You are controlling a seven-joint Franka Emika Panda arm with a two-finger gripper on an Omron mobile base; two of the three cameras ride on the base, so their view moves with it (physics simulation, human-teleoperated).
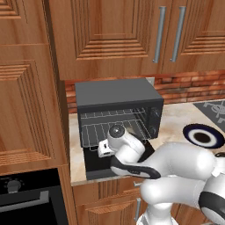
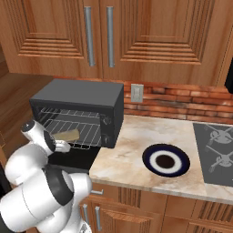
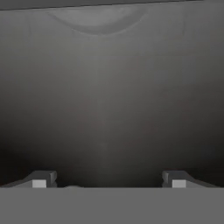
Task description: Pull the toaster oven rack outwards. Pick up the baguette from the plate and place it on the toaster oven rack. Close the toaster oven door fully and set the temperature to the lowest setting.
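Right base view: baguette (image 2: 67, 134) on rack (image 2: 86, 132) inside toaster oven (image 2: 77, 107); gripper (image 3: 109, 179) wide apart, empty.

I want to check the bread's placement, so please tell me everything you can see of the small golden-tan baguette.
The small golden-tan baguette is an elongated loaf with a matte, crusty-looking surface. It lies flat on the light grey wire rack in the open dark grey toaster oven, toward the rack's front left part. Its near end is hidden behind the robot's white arm, so I cannot tell whether the gripper touches it. The round navy-rimmed plate holds no bread.
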